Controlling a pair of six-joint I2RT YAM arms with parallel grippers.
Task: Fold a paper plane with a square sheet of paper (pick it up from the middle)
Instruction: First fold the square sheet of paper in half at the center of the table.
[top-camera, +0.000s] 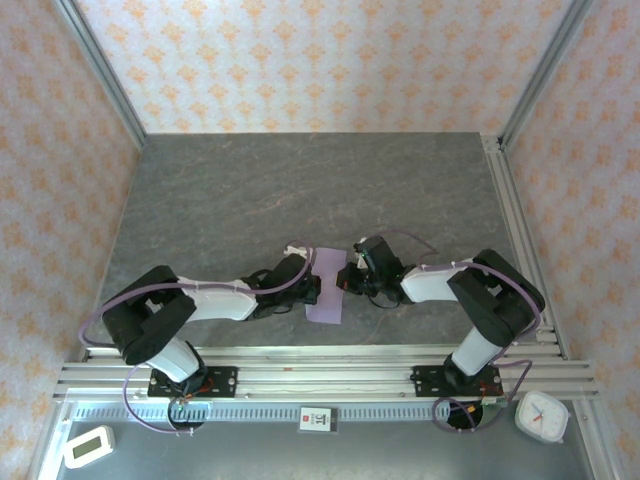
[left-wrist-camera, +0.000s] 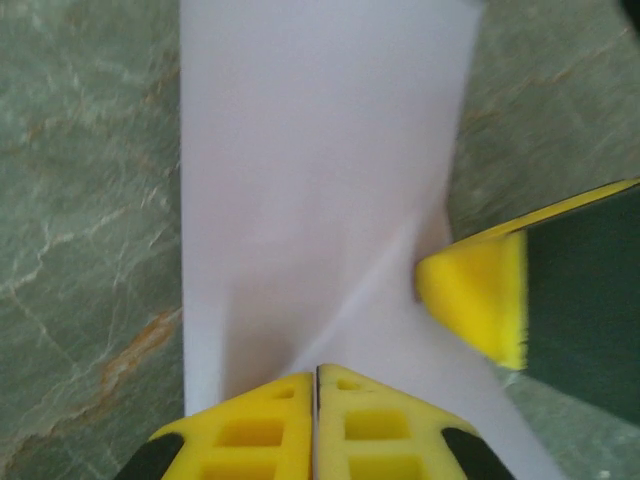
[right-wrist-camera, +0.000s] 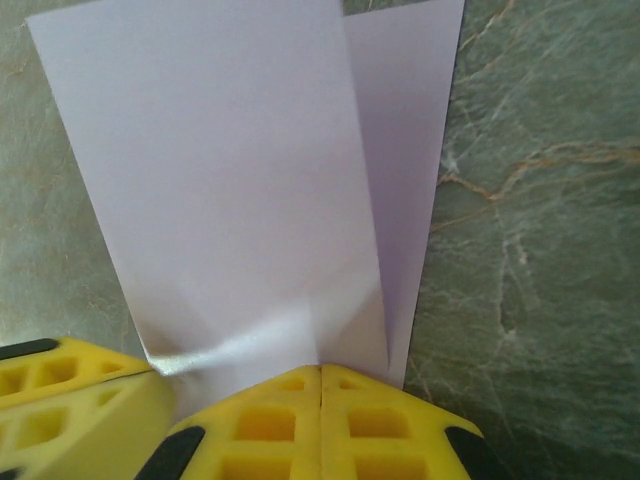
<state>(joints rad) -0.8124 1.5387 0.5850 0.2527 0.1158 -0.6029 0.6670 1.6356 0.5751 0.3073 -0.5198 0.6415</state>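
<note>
The square sheet of paper (top-camera: 328, 295) is pale lilac and lies folded into a narrow strip on the grey marble table, between the two arms. In the left wrist view the paper (left-wrist-camera: 310, 150) runs up from my left gripper (left-wrist-camera: 317, 372), whose jaws are slightly open over its near edge, a pale sliver between them. A crease runs from there to a right finger (left-wrist-camera: 475, 295) at the paper's other edge. In the right wrist view the upper layer (right-wrist-camera: 230, 170) sits slightly lifted over the lower one. My right gripper (right-wrist-camera: 321, 368) is shut, its tips on the paper's edge. A left finger (right-wrist-camera: 80, 400) shows beside it.
Aluminium rails (top-camera: 320, 372) cross the near edge by the arm bases. A white timer (top-camera: 88, 446) lies at the front left and a small clock (top-camera: 542, 415) at the front right. Patterned walls enclose the table (top-camera: 300, 190) on three sides.
</note>
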